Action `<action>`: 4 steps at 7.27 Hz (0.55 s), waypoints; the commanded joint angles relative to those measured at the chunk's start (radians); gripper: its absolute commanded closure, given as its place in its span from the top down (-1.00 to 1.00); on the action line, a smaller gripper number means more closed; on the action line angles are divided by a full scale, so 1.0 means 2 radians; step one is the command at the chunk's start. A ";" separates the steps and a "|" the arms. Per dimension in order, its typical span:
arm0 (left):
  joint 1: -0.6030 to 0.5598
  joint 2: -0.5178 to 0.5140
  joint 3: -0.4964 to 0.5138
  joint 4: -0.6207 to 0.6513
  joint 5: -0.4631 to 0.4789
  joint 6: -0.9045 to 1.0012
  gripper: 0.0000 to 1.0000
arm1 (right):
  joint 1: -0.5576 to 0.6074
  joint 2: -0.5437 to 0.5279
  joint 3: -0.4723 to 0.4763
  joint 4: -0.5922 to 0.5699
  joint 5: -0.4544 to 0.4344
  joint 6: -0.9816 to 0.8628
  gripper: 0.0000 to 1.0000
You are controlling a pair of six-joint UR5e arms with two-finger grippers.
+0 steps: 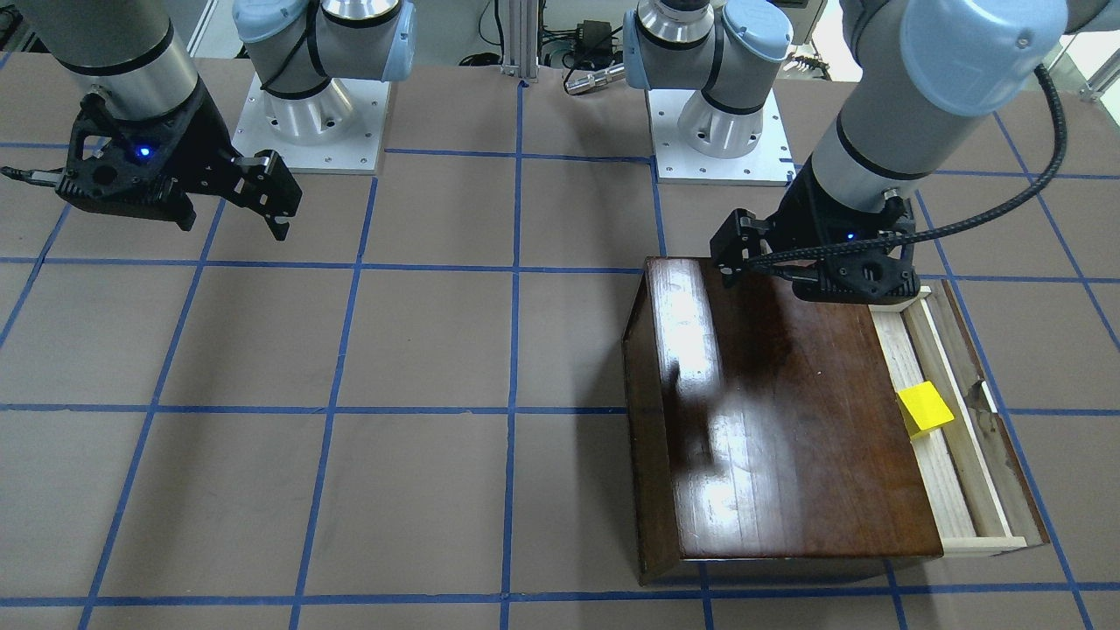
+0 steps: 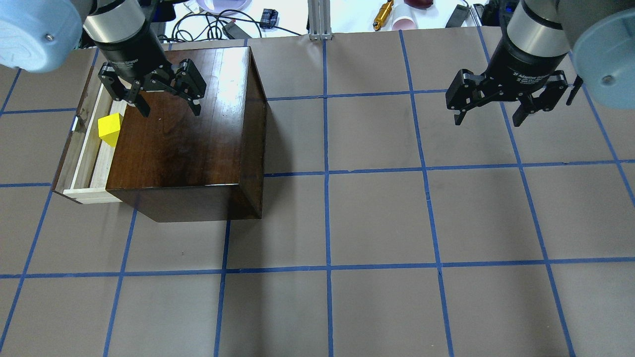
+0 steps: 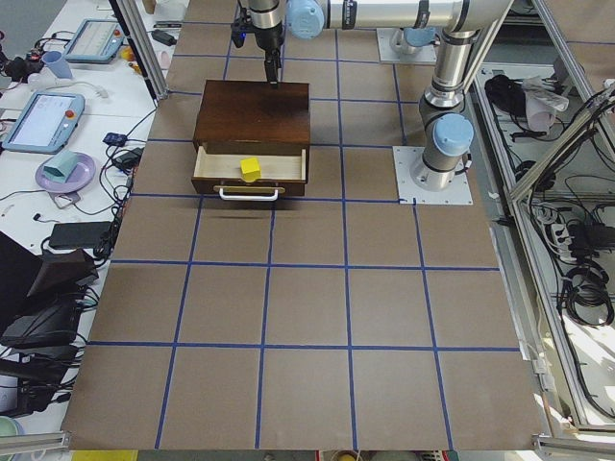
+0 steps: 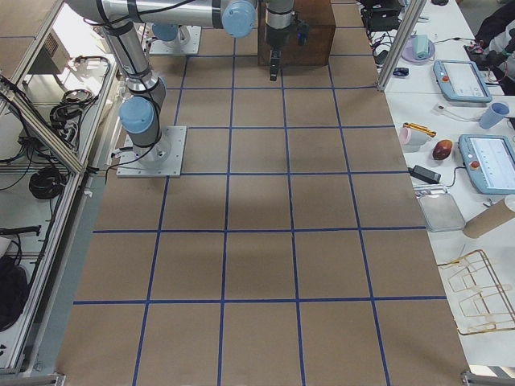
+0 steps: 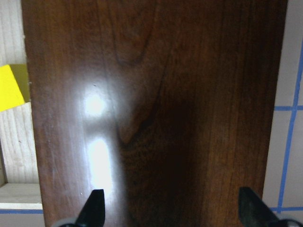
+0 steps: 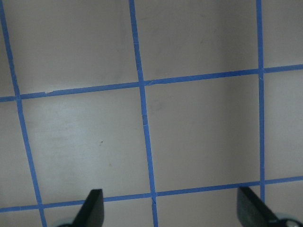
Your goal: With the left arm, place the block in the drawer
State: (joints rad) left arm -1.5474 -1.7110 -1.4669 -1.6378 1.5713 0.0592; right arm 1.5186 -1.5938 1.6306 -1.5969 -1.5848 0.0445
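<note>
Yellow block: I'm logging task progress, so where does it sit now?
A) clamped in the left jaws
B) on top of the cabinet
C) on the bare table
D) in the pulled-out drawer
D: the block rests on the pale floor of the open drawer, while the left jaws stand open and empty above the cabinet.

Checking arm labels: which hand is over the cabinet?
The left hand, open above the cabinet top. The right hand hangs over the taped table, far from it.
</note>
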 commanded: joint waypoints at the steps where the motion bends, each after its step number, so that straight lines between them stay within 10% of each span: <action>1: -0.004 0.016 -0.020 -0.007 -0.001 0.001 1.00 | -0.001 0.000 0.000 0.000 -0.001 0.000 1.00; 4: -0.004 0.026 -0.020 -0.016 -0.002 -0.001 1.00 | 0.000 0.000 0.000 0.000 -0.001 0.000 1.00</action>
State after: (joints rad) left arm -1.5552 -1.6671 -1.5056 -1.6654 1.5683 0.0574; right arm 1.5184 -1.5938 1.6306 -1.5969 -1.5861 0.0445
